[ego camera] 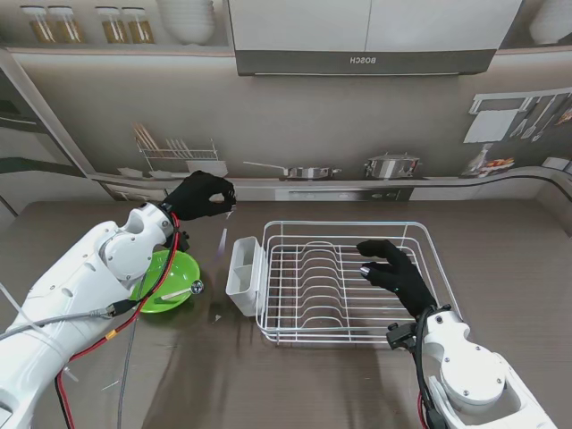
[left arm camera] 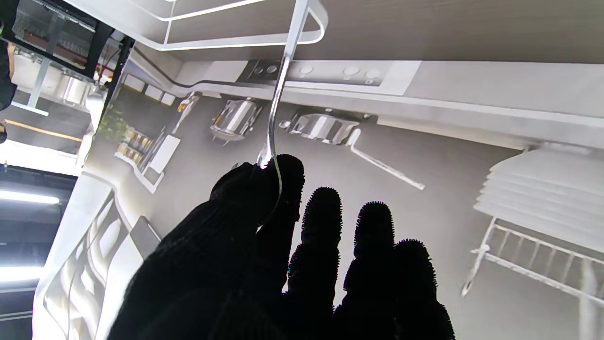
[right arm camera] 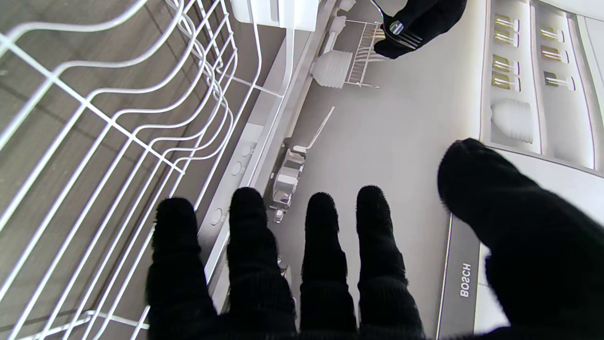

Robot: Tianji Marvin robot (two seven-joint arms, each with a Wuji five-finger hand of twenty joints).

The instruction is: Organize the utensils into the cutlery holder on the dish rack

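The fork [left arm camera: 278, 99] is a slim, shiny metal piece with a narrow, gently curved handle. In the left wrist view the handle runs away from the fingertips toward the table, its far end reaching the white rim of the cutlery holder [left arm camera: 245, 40]. In the right wrist view its tines [right arm camera: 409, 38] show beside the black glove. In the stand's view the fork [ego camera: 223, 239] is only a thin pale streak hanging from the fingers, in the air above the table [ego camera: 357, 375], just left of the holder and a little farther from me.

The left hand [ego camera: 202, 195] pinches the fork near its tine end between thumb and forefinger; the other fingers [left arm camera: 325, 222] lie straight and close together.

The cutlery holder [ego camera: 241, 264] is a white, oblong plastic box hooked on the left side of the dish rack [ego camera: 349, 281], a white wire frame with a row of plate slots. Whether anything is inside the holder I cannot tell.

The right hand [ego camera: 398, 273] hovers over the right part of the rack, fingers spread, thumb apart, holding nothing.

Left of the holder, under the left forearm, a green bowl [ego camera: 170, 284] sits on the table with a metal spoon [ego camera: 183, 290] resting in it, its round head sticking out over the bowl's rim.
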